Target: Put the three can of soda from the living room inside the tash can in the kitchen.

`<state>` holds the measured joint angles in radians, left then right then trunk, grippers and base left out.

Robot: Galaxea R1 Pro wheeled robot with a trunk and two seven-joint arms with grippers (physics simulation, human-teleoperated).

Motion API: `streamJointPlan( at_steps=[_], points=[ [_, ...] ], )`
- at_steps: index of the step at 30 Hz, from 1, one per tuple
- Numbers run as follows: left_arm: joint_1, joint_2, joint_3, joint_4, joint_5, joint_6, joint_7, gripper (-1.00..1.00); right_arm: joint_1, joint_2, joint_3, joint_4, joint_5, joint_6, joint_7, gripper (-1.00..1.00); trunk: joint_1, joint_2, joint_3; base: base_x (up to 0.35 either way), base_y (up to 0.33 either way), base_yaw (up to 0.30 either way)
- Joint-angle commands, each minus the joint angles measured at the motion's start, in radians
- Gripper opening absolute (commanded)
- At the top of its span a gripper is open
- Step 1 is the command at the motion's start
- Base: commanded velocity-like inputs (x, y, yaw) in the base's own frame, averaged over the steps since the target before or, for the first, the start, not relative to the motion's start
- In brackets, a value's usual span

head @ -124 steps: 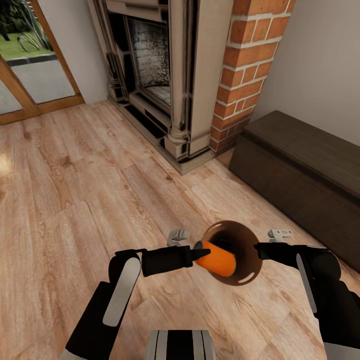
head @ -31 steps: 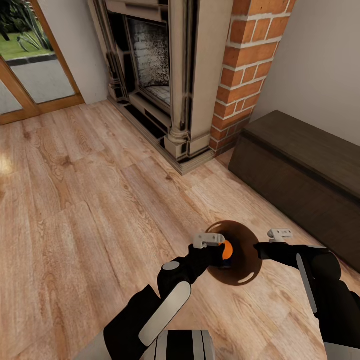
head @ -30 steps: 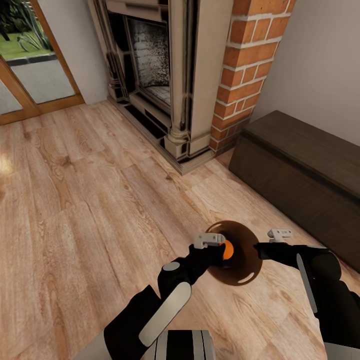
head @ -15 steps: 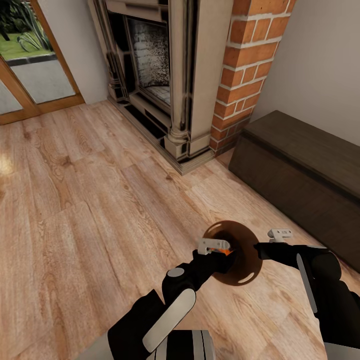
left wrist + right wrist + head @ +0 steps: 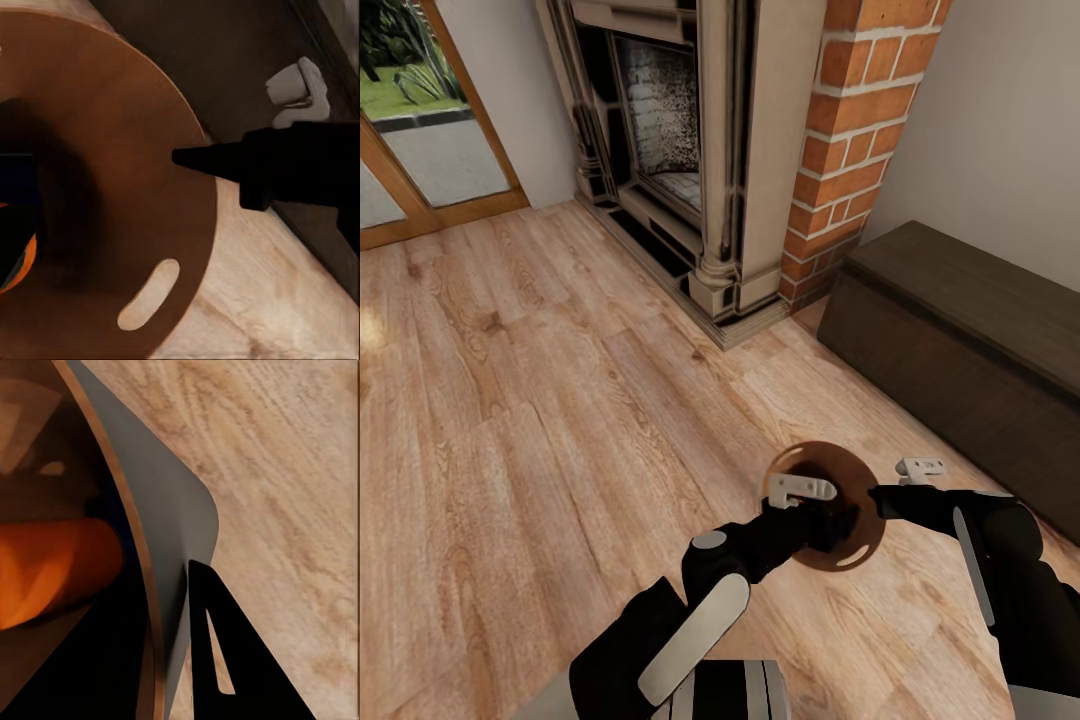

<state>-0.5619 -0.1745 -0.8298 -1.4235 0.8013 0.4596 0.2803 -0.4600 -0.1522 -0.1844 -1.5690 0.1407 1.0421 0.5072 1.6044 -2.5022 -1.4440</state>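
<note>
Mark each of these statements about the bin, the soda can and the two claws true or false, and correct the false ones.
1. The right claw holds the bin by its rim. True.
2. An orange can lies inside the bin. True.
3. The bin stands on the dark bench. False: it is held over the wood floor, beside the bench.
4. The left claw hangs far from the bin. False: it reaches into the bin's mouth.

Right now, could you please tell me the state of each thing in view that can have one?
Round brown copper-toned bin: held off the floor by its rim, mouth tilted toward the left arm.
Orange soda can: inside the bin.
Left gripper: reaching into the bin, fingers hidden.
Right gripper: shut on the bin's rim.
</note>
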Motion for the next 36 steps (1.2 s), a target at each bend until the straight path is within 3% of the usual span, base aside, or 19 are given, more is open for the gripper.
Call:
streamJointPlan(
  at_steps=[1, 2, 5, 6, 7, 9, 10, 12, 14, 15, 20, 21, 27, 36],
  points=[
    [0.000, 0.000, 0.007, -0.010, 0.020, 0.041, -0.052, 1.00, 0.000, 0.000, 0.000, 0.000, -0.026, 0.005, 0.005, -1.00, 0.000, 0.000, 0.000, 0.000, 0.000, 0.000],
    [0.000, 0.000, 0.049, -0.022, 0.051, 0.131, -0.156, 1.00, 0.000, -0.001, 0.000, 0.000, -0.026, 0.005, 0.005, -1.00, 0.000, 0.000, 0.000, 0.000, 0.000, 0.000],
    [0.000, 0.002, 0.173, -0.043, 0.072, 0.218, -0.302, 1.00, 0.000, -0.002, 0.000, 0.000, -0.026, 0.005, 0.005, -1.00, 0.000, 0.000, 0.000, 0.000, 0.000, 0.000],
    [0.000, 0.015, 0.208, -0.052, 0.074, 0.243, -0.347, 1.00, 0.000, -0.002, 0.000, 0.000, -0.026, 0.005, 0.005, -1.00, 0.000, 0.000, 0.000, 0.000, 0.000, 0.000],
    [0.001, 0.023, 0.223, -0.055, 0.075, 0.256, -0.367, 1.00, 0.000, -0.002, 0.000, 0.000, -0.027, 0.005, 0.005, -1.00, 0.000, 0.000, 0.000, 0.000, 0.000, 0.000],
    [0.001, 0.104, 0.310, -0.067, 0.080, 0.312, -0.480, 1.00, 0.000, -0.001, 0.000, 0.000, -0.027, 0.005, 0.005, -1.00, 0.000, 0.000, 0.000, 0.000, 0.000, 0.000],
    [0.001, 0.124, 0.331, -0.068, 0.081, 0.316, -0.499, 1.00, 0.000, -0.001, 0.000, 0.000, -0.027, 0.005, 0.005, -1.00, 0.000, 0.000, 0.000, 0.000, 0.000, 0.000],
    [0.001, 0.189, 0.401, -0.069, 0.083, 0.323, -0.569, 1.00, 0.000, -0.001, 0.000, 0.000, -0.027, 0.005, 0.005, -1.00, 0.000, 0.000, 0.000, 0.000, 0.000, 0.000],
    [0.001, 0.247, 0.442, -0.068, 0.083, 0.328, -0.612, 1.00, 0.000, -0.001, 0.000, 0.000, -0.028, 0.005, 0.005, -1.00, 0.000, 0.000, 0.000, 0.000, 0.000, 0.000],
    [0.001, 0.296, 0.455, -0.068, 0.082, 0.335, -0.625, 1.00, 0.000, -0.001, 0.000, 0.000, -0.028, 0.005, 0.009, -1.00, 0.000, 0.000, 0.000, 0.000, 0.000, 0.000],
    [0.002, 0.377, 0.462, -0.068, 0.069, 0.379, -0.633, 1.00, 0.000, -0.001, -0.002, 0.000, -0.027, 0.005, 0.024, -1.00, 0.000, 0.000, 0.000, 0.000, 0.000, 0.000],
    [0.002, 0.382, 0.462, -0.067, 0.063, 0.379, -0.632, 1.00, 0.000, 0.000, -0.002, 0.000, -0.027, 0.005, 0.024, -1.00, 0.000, 0.000, 0.000, 0.000, 0.000, 0.000],
    [0.002, 0.383, 0.461, -0.065, 0.027, 0.371, -0.625, 1.00, 0.000, 0.002, -0.004, 0.000, -0.031, 0.005, 0.025, -1.00, 0.000, 0.000, 0.000, 0.000, 0.000, 0.000],
    [0.002, 0.380, 0.461, -0.063, 0.022, 0.369, -0.623, 1.00, 0.000, 0.002, -0.004, 0.000, -0.033, 0.005, 0.025, -1.00, 0.000, 0.000, 0.000, 0.000, 0.000, 0.153]
  ],
)
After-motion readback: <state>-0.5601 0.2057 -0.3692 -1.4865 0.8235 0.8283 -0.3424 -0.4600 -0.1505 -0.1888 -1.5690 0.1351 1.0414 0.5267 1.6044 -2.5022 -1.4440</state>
